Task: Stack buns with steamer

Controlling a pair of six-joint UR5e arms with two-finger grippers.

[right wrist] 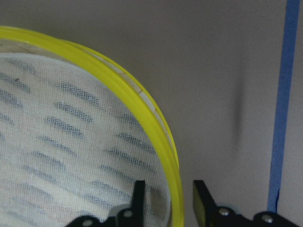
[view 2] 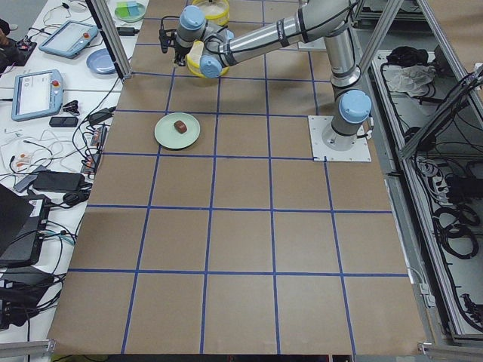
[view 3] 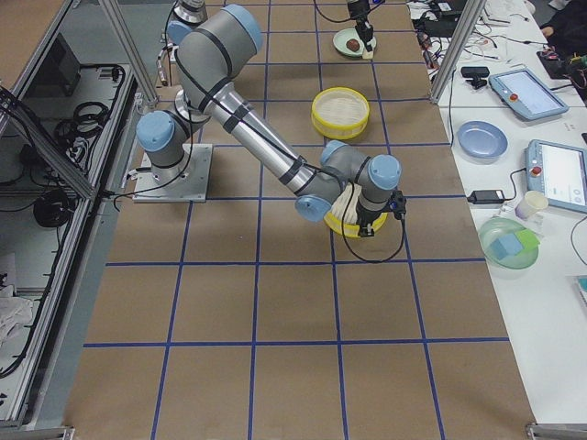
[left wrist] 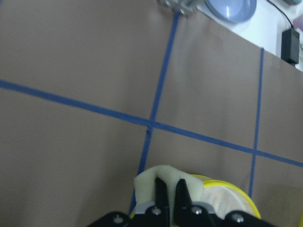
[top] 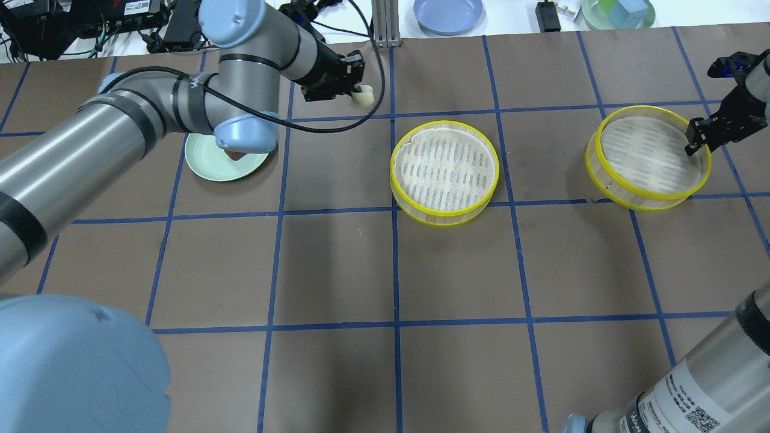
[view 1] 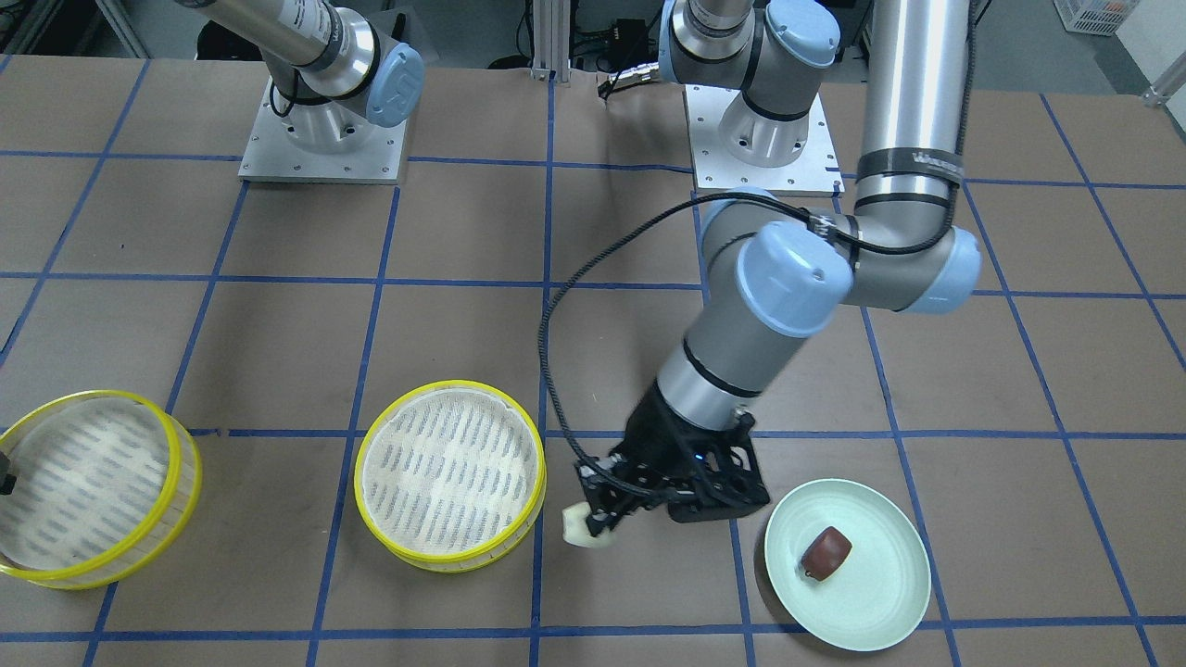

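The cream-white bun [view 1: 582, 533] is pinched between the closed jaws of the left gripper [view 1: 602, 521]. It seems to be lifted off the table [view 1: 278, 324], in the space between the mint-green plate [view 1: 889, 611] and the middle steamer tier [view 1: 449, 472], just beside that tier's yellow rim. I judge that it is held there because it is on the way into this tier, whose cloth base is bare. The dark reddish-brown bun [view 1: 826, 553] lies alone on the plate, so it is not yet loaded (probably its turn comes after). The second steamer tier [top: 646, 153] stands well apart, toward the robot's right end of the table, and holds no bun. I suppose it is meant to go on top of the first one once the buns are inside.

The left arm reaches forward with the elbow bent and the wrist turned down, and its gripper leans a little toward the middle tier. In its wrist view the bun bulges on both sides of the fingers, and the yellow rim shows just below.

The right arm stretches to the second tier, its wrist pointing down at the outer edge. The right gripper [right wrist: 168, 201] has its jaws open, one finger inside the rim and one outside. The wall stands between them, not squeezed as far as I can see. It looks prepared to grip the wall for lifting.
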